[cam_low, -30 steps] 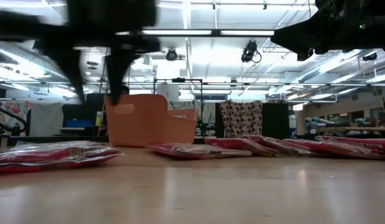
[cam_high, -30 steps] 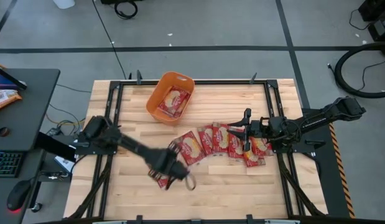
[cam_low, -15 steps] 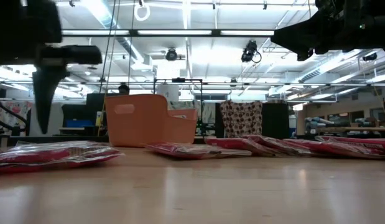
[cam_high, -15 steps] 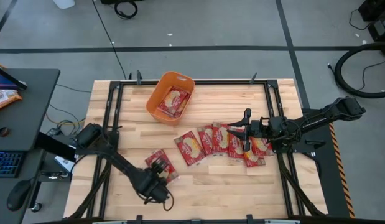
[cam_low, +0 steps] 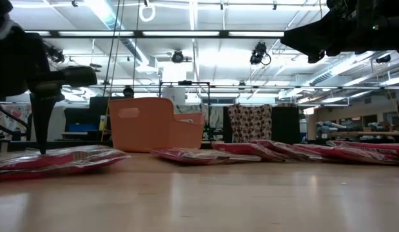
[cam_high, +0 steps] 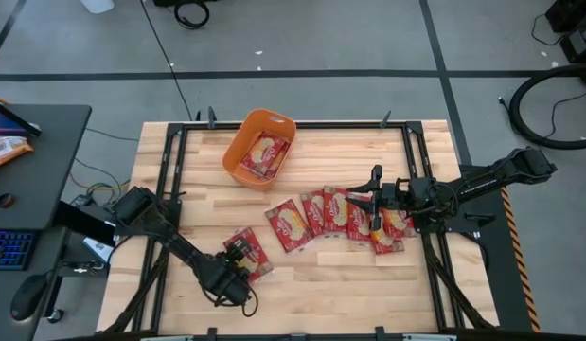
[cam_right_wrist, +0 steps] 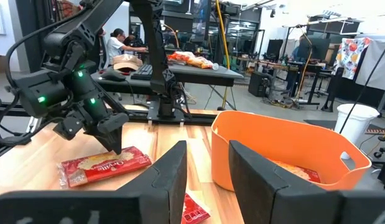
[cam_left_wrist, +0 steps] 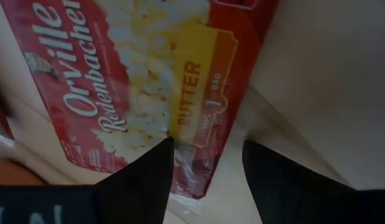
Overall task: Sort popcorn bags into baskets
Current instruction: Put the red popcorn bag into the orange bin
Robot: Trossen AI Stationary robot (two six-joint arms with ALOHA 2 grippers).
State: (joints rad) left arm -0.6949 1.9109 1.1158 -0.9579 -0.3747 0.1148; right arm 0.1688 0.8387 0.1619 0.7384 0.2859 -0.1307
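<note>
Popcorn bag (cam_high: 247, 252) lies alone near the table's left front, the left gripper (cam_high: 238, 269) lowered over it, fingers spread, gripping nothing. Right gripper (cam_high: 376, 180) hovers unclenched over the bag row.

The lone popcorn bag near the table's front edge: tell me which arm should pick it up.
Left. Its end effector hangs open right over that popcorn bag, fingers straddling its edge. The right end effector hovers open over the far cluster.

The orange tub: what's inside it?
At least two red popcorn bags lie in the orange tub. Whether more bags lie beneath them is hidden.
</note>
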